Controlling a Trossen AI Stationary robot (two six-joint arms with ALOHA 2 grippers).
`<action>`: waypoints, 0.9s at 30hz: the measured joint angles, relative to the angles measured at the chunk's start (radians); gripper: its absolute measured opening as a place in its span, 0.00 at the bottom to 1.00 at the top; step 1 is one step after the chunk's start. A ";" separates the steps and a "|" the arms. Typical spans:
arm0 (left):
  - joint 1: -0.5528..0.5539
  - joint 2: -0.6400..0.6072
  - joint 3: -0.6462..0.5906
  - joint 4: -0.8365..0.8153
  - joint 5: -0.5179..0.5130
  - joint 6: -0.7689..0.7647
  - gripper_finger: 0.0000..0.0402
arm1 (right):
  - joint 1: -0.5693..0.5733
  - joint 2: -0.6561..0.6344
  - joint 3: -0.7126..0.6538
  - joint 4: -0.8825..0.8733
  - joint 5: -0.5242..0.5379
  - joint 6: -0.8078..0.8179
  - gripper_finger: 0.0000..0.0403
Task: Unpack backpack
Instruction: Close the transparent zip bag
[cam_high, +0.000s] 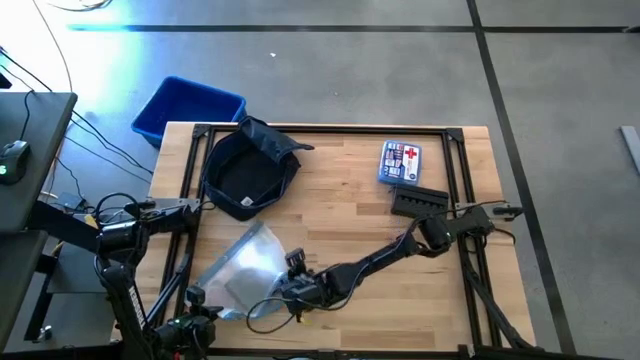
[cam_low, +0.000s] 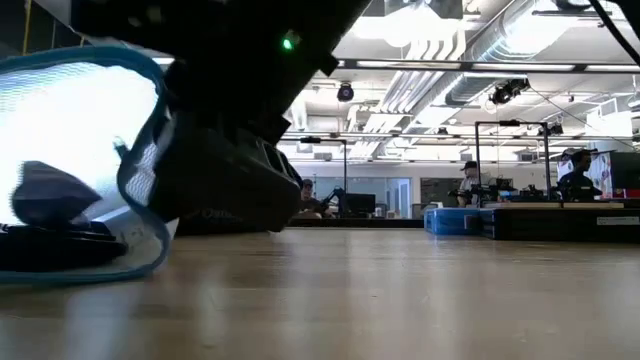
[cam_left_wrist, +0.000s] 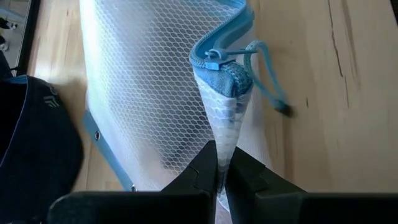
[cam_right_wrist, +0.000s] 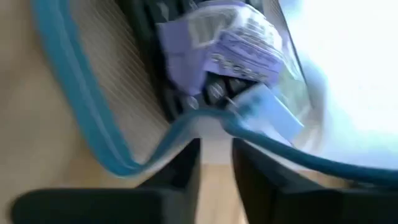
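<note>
High view: the backpack (cam_high: 248, 172) lies open and slumped at the far left of the counter (cam_high: 340, 215), mouth up, dark lining showing, nothing visible inside. A clear mesh pouch (cam_high: 243, 268) with teal trim sits near-left on the counter, right next to the backpack. Both arms meet at it: the left hand (cam_high: 200, 300) at its near-left corner, the right hand (cam_high: 290, 272) at its right edge. A first-aid kit (cam_high: 400, 162) and a black case (cam_high: 418, 201) already lie far right; a blue bin (cam_high: 188, 108) stands on the floor beyond the counter. Low view: the pouch fills the left, a dark item inside, an arm looming over it. Left wrist view: the left hand's fingers (cam_left_wrist: 202, 177) are pressed together, pinching a folded corner of the pouch just below the zipper pull (cam_left_wrist: 213, 56). Right wrist view: the right hand (cam_right_wrist: 215, 167) straddles the teal edge, fingers slightly spread, contact not clear; packets show inside. Step judged: backpack looks emptied, pouch now being handled or opened. Next likely needs the left pinch to anchor while the right gets the zipper or edge.
</note>
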 joint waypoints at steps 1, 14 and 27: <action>-0.001 0.000 0.000 0.000 -0.003 0.000 0.00 | 0.002 0.000 0.000 0.009 -0.012 0.004 0.06; -0.001 0.000 0.000 -0.025 -0.060 -0.052 0.00 | 0.061 -0.053 0.001 -0.480 0.150 0.301 0.00; -0.001 0.000 0.001 0.004 -0.061 -0.070 0.00 | 0.155 -0.246 -0.487 -0.304 0.406 0.737 0.00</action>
